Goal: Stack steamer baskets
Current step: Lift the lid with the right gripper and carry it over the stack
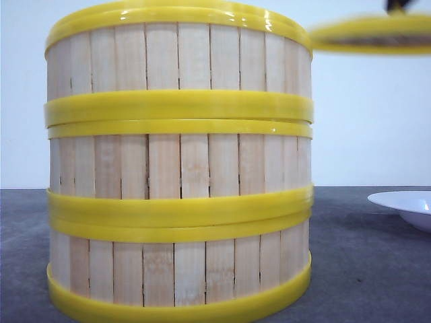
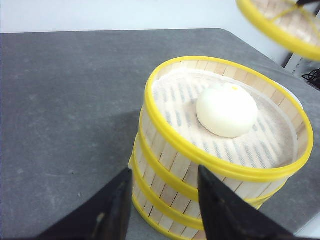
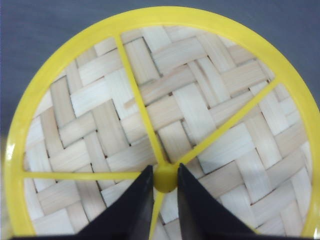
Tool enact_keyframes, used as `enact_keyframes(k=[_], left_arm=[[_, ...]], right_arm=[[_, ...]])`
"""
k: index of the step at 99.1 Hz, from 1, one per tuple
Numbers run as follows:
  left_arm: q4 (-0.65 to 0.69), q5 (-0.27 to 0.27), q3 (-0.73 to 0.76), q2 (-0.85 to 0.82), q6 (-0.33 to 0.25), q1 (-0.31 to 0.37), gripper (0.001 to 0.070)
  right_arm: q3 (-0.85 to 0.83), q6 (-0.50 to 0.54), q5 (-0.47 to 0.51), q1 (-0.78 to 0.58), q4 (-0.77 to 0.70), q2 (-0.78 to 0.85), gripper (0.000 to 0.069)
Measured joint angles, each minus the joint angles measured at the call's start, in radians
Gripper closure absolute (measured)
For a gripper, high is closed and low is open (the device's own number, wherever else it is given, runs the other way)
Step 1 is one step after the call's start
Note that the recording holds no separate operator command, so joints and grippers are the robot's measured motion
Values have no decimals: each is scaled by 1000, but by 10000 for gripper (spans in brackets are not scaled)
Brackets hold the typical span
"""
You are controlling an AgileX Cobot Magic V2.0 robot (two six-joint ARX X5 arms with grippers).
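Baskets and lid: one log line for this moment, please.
baskets: three stacked | bun: in top basket | lid: held aloft, not on stack | right gripper: shut on lid knob | left gripper: open

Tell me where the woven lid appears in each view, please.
Front view: lid at the top right, in the air, seen edge-on.
Left wrist view: lid in the top right corner, partly cut off.
Right wrist view: lid fills the picture, right claw shut on its hub.
Shared landmark: the basket stack, absent from the right wrist view.

We see bright, even light; glare streaks the top rim of the steamer baskets (image 1: pixel 178 161), a soft shadow falls beside them, and the lid (image 1: pixel 370 33) blurs.
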Motion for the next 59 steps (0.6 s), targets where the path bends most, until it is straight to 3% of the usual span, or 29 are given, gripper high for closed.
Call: enact_keyframes(k=[35,59], left_arm=[[5,22,0,0,0,0,471],[5,23,0,0,0,0,471]], right_arm=[[82,-3,-5,396,-20,5,636],[82,-3,-3,571,-19,73,638]])
